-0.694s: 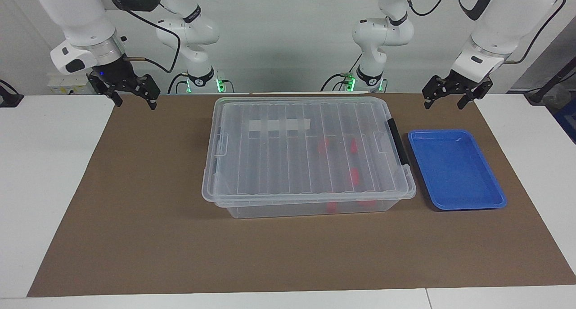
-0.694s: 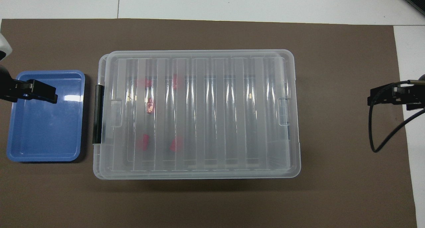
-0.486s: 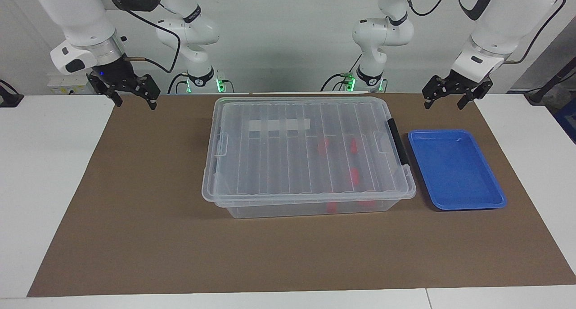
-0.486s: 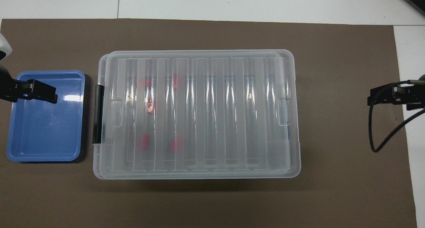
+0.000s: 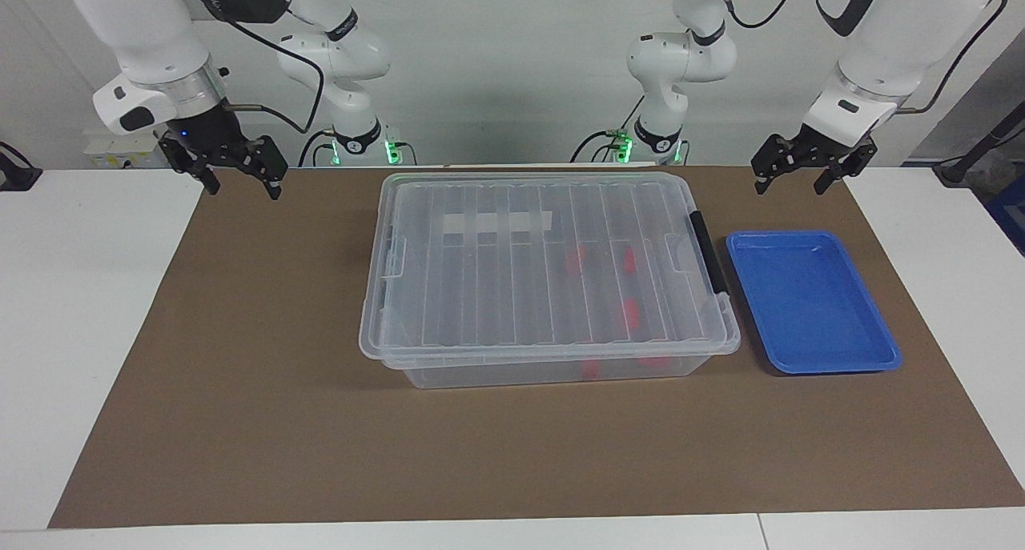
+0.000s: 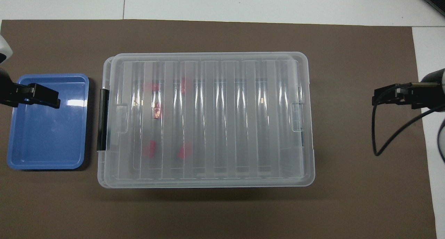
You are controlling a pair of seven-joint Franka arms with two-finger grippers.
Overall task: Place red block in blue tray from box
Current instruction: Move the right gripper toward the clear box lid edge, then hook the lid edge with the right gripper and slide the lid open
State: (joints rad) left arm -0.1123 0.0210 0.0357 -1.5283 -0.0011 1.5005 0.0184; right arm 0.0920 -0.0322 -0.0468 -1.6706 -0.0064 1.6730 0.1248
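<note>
At mid-table sits the box (image 5: 548, 282), clear lid (image 5: 512, 246) on & closed, black latch handle (image 5: 709, 254) on the end toward the left arm, blue tray (image 5: 873, 326) just beside that end, apart from it, nothing in it yet. Red blocks show thru the ribbed lid; target red block (image 5: 575, 259) lies on the box floor in the half toward the tray, w/ others near it. Left gripper (image 5: 803, 174) hangs open over the mat well in from the robots' edge, above the tray's half away from the robots; right gripper (image 5: 240, 178) hangs open over the mat toward the right arm's end, well apart from the box. Neither touches anything. Step in hand, my read: get the lid off before any pick. To do it well: release the black latch first, lift from the lid's rim tabs not the flexible ribbed middle, keep the lid level so the box doesn't drag, park it on bare mat away from the tray. Risk: the lid flexes or the box slides into the tray. Then come straight down on one block, fingers across its short side, clear of neighbours.
</note>
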